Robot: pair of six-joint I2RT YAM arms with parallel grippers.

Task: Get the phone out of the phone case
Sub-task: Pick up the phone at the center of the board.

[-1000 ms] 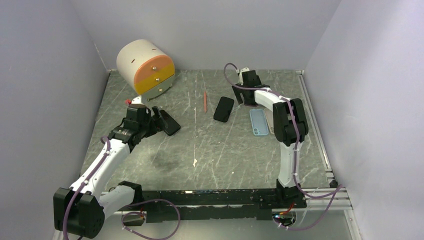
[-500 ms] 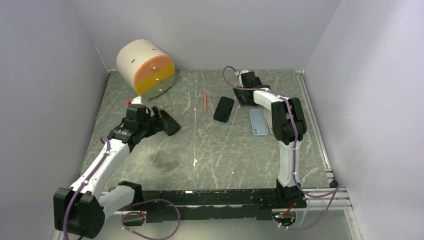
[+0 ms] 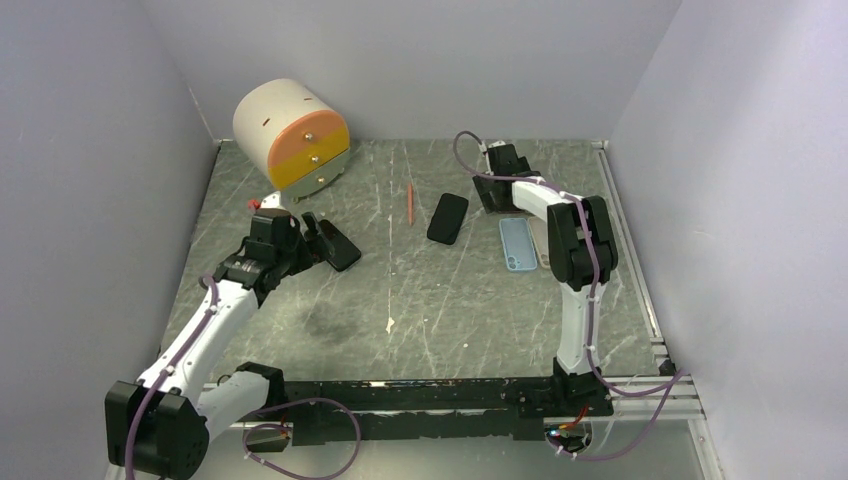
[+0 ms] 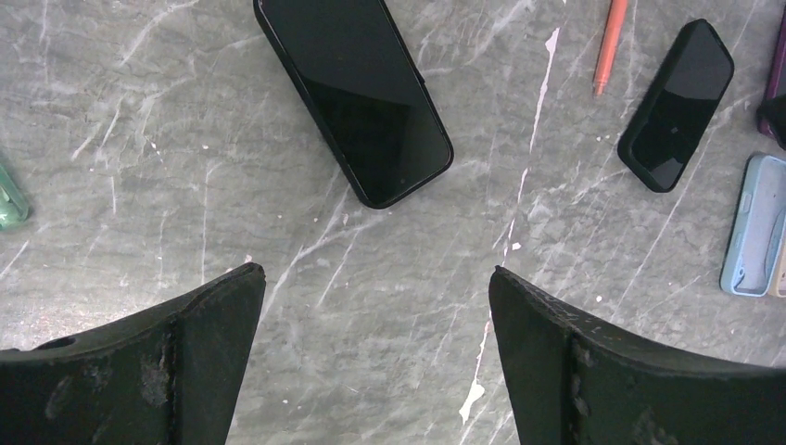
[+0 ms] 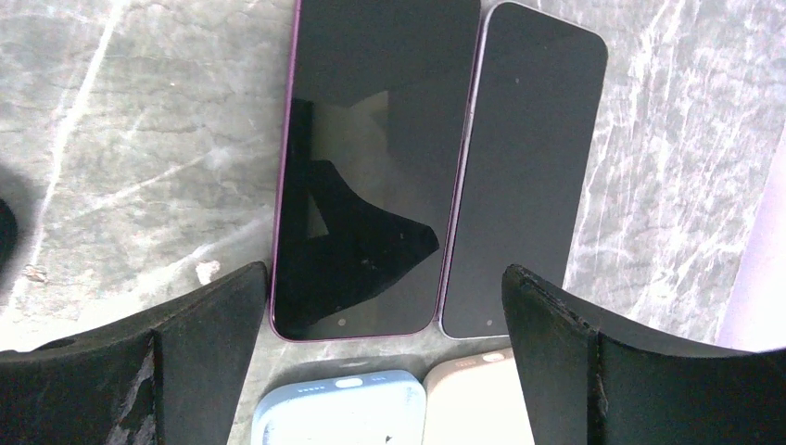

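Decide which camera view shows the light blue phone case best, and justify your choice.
The top external view: the light blue phone case lies whole and unobstructed. The left wrist view shows it small, against the right edge. The right wrist view shows only one end at the bottom edge.

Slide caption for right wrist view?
Open right gripper over purple-edged phone beside silver-edged phone; blue case and beige case at frame bottom.

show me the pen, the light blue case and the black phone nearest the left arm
pen (image 3: 410,203): top view, mid-shaft
light blue case (image 3: 515,244): top view, its centre
black phone nearest the left arm (image 4: 357,93): left wrist view, middle of screen
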